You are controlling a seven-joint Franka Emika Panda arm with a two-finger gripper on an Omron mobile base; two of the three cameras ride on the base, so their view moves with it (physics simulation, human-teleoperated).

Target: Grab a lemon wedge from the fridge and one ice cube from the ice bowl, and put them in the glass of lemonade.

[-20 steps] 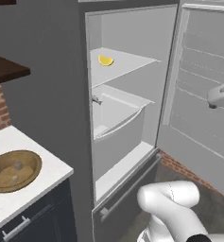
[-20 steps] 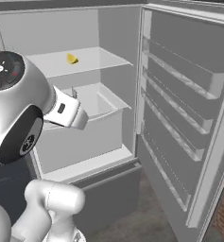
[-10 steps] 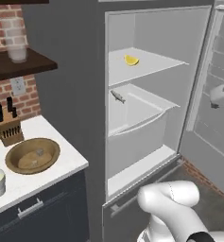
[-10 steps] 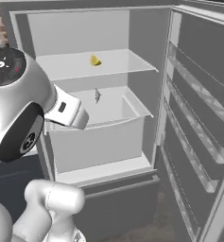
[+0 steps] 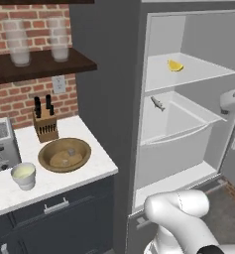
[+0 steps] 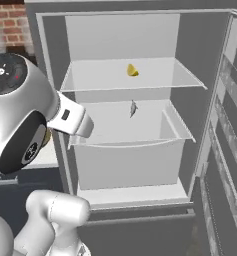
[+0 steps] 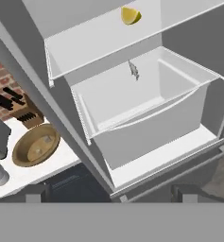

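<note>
Clearly, the fridge [image 6: 50, 65] stands open; the lemon wedge [image 6: 132, 70] sits upper centre on its top shelf. The gripper [image 7: 111, 196], jaws spread wide and empty, should approach level, straddling it.

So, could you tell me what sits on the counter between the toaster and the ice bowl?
The lemonade cup sits between the toaster and ice bowl, in the left base view.

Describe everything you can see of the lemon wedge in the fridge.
The lemon wedge is a tiny bright yellow piece, rounded on one side. It lies alone on the pale upper shelf of the open fridge, towards the back, above the drawer. Only the shelf touches it.
</note>
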